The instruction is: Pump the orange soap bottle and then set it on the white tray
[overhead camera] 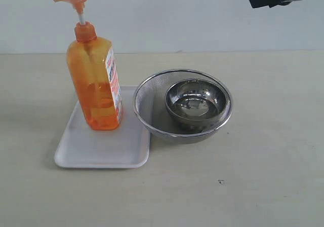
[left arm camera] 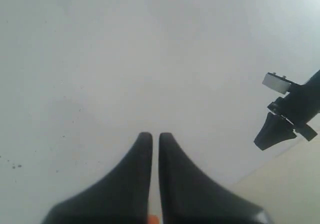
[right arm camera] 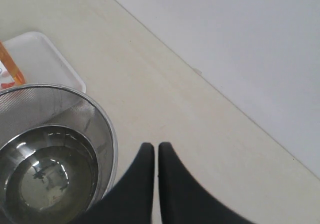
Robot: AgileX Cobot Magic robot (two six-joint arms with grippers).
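Observation:
The orange soap bottle (overhead camera: pixel 94 85) stands upright on the white tray (overhead camera: pixel 96 148) at the left of the table, its pump head pointing left. One edge of the bottle (right arm camera: pixel 10 69) and a corner of the tray (right arm camera: pixel 45 54) also show in the right wrist view. My right gripper (overhead camera: pixel 258 3) hangs high at the far right, shut and empty (right arm camera: pixel 156 146), well away from the bottle. My left gripper (left arm camera: pixel 155 136) is shut, faces a pale wall, and is outside the exterior view. A speck of orange shows low between its fingers; I cannot tell what it is.
A round steel mesh strainer (overhead camera: pixel 152 98) holding a steel bowl (overhead camera: pixel 196 103) sits right beside the tray, touching its right edge. The pale wall rises behind the table. In the left wrist view the other arm's gripper (left arm camera: pixel 272 134) shows at the side.

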